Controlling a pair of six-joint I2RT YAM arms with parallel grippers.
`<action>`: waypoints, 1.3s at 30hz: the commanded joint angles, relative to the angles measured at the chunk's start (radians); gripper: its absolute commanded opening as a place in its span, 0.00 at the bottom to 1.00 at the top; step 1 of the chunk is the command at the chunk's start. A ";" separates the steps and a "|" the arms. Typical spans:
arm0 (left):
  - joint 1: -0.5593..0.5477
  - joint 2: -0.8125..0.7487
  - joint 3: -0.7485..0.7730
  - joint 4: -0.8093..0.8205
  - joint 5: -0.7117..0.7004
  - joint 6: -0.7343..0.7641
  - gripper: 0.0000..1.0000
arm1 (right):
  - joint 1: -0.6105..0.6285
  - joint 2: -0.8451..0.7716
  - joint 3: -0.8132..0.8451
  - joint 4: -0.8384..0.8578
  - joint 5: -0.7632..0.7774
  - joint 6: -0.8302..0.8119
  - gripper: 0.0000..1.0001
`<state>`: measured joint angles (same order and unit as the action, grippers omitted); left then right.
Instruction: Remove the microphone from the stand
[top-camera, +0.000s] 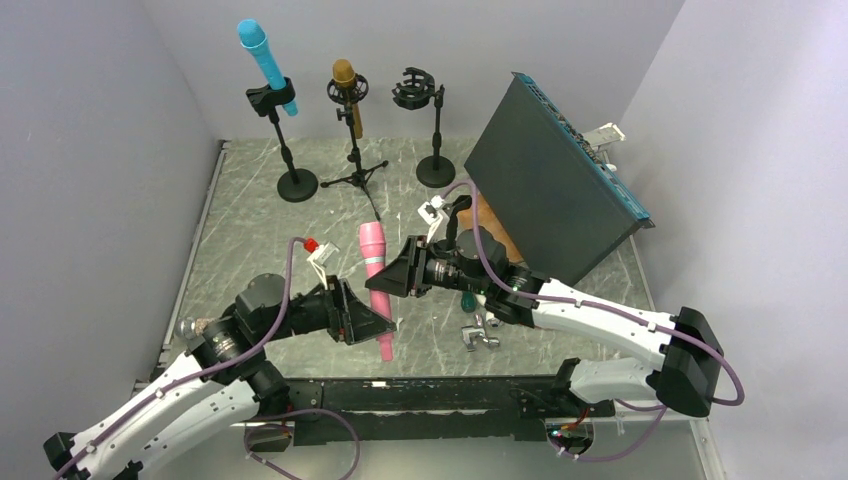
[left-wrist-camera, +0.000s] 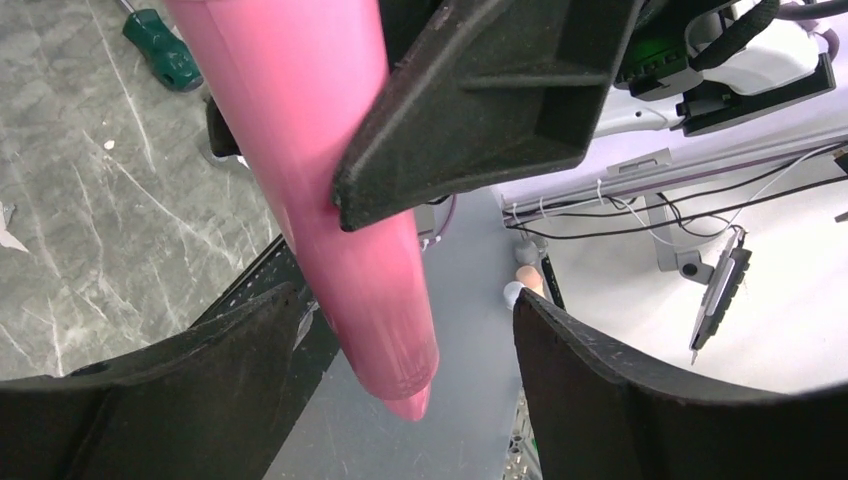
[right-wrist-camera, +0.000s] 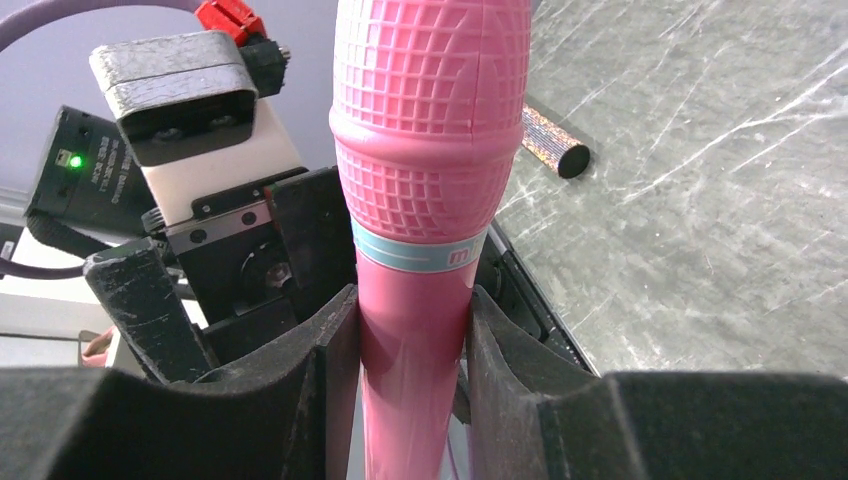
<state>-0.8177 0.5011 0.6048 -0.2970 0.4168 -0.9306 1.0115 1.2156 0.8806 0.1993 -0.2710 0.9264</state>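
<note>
A pink microphone (top-camera: 376, 285) hangs in the air between my two grippers, head up, above the table's near edge. My right gripper (top-camera: 388, 276) is shut on its body just below the head band; the right wrist view shows both pads pressed on the pink microphone (right-wrist-camera: 430, 150) at the right gripper (right-wrist-camera: 412, 320). My left gripper (top-camera: 374, 328) is open, its jaws spread wide on either side of the tail of the pink microphone (left-wrist-camera: 340, 180) without touching it, as the left wrist view of the left gripper (left-wrist-camera: 405, 325) shows. An empty stand (top-camera: 418, 92) with a black shock mount is at the back.
A blue microphone (top-camera: 265, 55) and a gold microphone (top-camera: 346, 85) sit in stands at the back left. A large black box (top-camera: 550, 175) leans at the right. A green-handled screwdriver (top-camera: 466, 300) and a metal clip (top-camera: 480, 335) lie under the right arm.
</note>
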 joint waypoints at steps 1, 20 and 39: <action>-0.036 0.003 -0.005 0.098 -0.083 -0.029 0.80 | 0.006 -0.037 -0.018 0.097 0.029 0.029 0.00; -0.093 0.116 0.123 -0.068 -0.248 0.031 0.09 | 0.014 -0.081 -0.056 0.095 0.034 0.024 0.02; -0.092 -0.097 0.215 -0.607 -0.583 -0.014 0.00 | 0.013 -0.115 0.098 -0.249 0.185 -0.212 1.00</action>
<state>-0.9112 0.4274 0.7383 -0.7052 -0.0097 -0.9161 1.0203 1.1545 0.9291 0.0341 -0.1566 0.7898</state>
